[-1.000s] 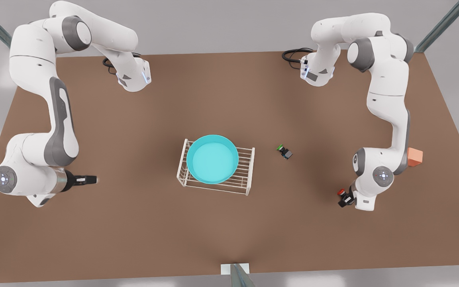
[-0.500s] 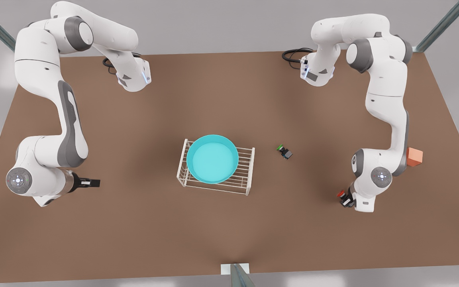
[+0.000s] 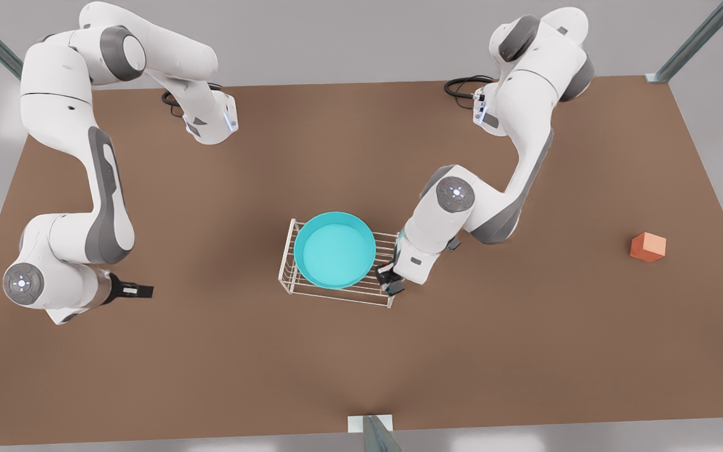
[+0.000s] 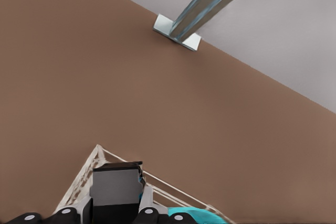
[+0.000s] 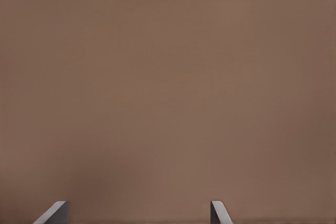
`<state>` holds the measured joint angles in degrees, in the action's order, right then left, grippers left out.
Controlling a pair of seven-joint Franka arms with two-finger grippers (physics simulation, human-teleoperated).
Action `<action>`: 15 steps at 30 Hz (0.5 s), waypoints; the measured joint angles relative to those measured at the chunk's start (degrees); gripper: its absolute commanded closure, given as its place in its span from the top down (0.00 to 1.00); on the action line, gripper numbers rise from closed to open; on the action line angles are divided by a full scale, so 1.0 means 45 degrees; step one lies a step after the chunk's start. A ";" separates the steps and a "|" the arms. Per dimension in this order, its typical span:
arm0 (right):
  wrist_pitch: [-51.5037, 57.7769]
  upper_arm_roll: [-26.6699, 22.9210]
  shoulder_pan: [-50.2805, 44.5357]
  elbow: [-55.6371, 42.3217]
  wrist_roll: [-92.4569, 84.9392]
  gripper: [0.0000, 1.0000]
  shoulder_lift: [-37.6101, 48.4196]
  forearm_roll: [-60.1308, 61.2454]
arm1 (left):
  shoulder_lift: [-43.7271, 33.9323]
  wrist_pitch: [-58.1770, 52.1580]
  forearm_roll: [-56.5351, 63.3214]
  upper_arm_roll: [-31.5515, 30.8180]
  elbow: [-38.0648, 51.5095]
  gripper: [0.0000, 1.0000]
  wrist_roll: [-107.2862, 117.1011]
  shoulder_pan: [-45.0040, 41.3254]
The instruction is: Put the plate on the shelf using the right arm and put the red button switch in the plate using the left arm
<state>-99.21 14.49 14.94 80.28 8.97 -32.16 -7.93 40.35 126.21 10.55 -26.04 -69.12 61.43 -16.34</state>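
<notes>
**While the plate rests on the shelf, the left gripper holds the switch at its corner**

Because the red cap is hidden, the red button switch point(image 4: 116, 184) shows in the left wrist view as a dark and grey boxy body with a little blue on one side. It is clamped between the fingers of the left gripper point(image 3: 390, 282). This gripper hangs over the near corner of the shelf point(image 3: 388, 250), on the front view's right end, just beside the rim of the plate point(image 3: 334, 250).

The plate lies flat on the bars of the shelf, toward the end on the front view's left, and the bars at the other end are bare.

Far from the shelf, on the front view's left, the right gripper point(image 3: 142, 290) waits low over the brown table point(image 3: 361, 364). Its fingers stand apart, with nothing between them.

Well apart from the shelf, on the front view's right, an orange cube point(image 3: 648, 246) sits on the table.
</notes>
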 measured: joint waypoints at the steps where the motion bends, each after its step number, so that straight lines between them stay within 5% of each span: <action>1: -0.0001 -0.0001 0.0000 -0.0001 0.0026 1.00 0.0000 -0.0001 | 0.0133 0.0336 -0.0135 -0.0052 -0.0037 0.41 0.0391 -0.0208; 9: 0.0005 -0.0014 0.0072 -0.0003 0.0186 1.00 0.0000 -0.0006 | 0.0685 0.2314 -0.0967 -0.0240 -0.1088 0.43 0.2795 -0.1672; 10: 0.0006 -0.0018 0.0097 -0.0016 0.0201 1.00 0.0000 0.0001 | 0.0695 0.2435 -0.0946 -0.0232 -0.1327 0.53 0.2995 -0.1765; 11: 0.0006 -0.0019 0.0108 -0.0028 0.0215 1.00 0.0000 0.0013 | 0.0700 0.2549 -0.0918 -0.0228 -0.1493 1.00 0.3175 -0.1838; 15: 0.0009 -0.0033 0.0290 -0.0160 0.0262 1.00 0.0000 0.0035 | 0.0686 0.2886 -0.0575 -0.0202 -0.1793 1.00 0.3724 -0.1942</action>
<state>-99.17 14.34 16.24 79.56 10.15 -32.16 -7.77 43.43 139.19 7.97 -26.95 -77.19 78.19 -25.08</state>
